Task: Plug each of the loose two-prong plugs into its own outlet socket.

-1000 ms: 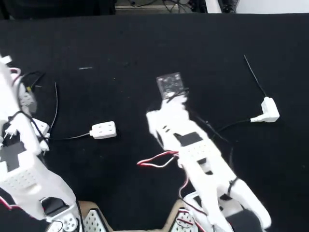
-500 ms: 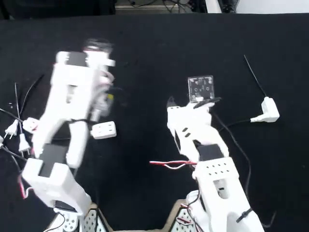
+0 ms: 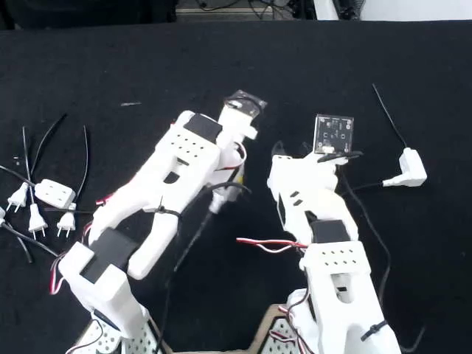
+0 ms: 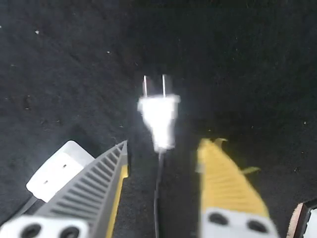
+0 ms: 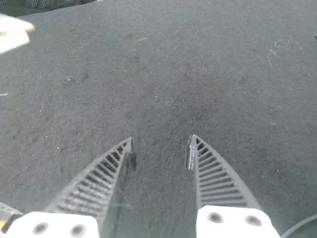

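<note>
My left gripper point(image 4: 164, 144) is open above the black mat point(image 3: 133, 66), near the table's middle. A white two-prong plug point(image 4: 158, 115) lies just ahead of its fingertips, prongs pointing away, with its black cord running back between the fingers. A white outlet socket point(image 4: 55, 168) lies beside one finger. In the high view the left gripper point(image 3: 225, 188) hangs over that plug point(image 3: 220, 200). My right gripper point(image 5: 159, 144) is open over bare mat, with nothing between its fingers. Three more loose plugs point(image 3: 35, 219) and another socket point(image 3: 55, 193) lie at the far left.
A white plug already in a white socket, each with a black cord, lies at the right. Black cords point(image 3: 44, 140) curl around the left-hand plugs. Red and white arm wires point(image 3: 269, 245) hang by the right arm. Bare mat stretches across the back.
The left arm has swung from the far left across to the table's middle, and now covers the spot where a socket lay. The right arm has shifted to the right.
</note>
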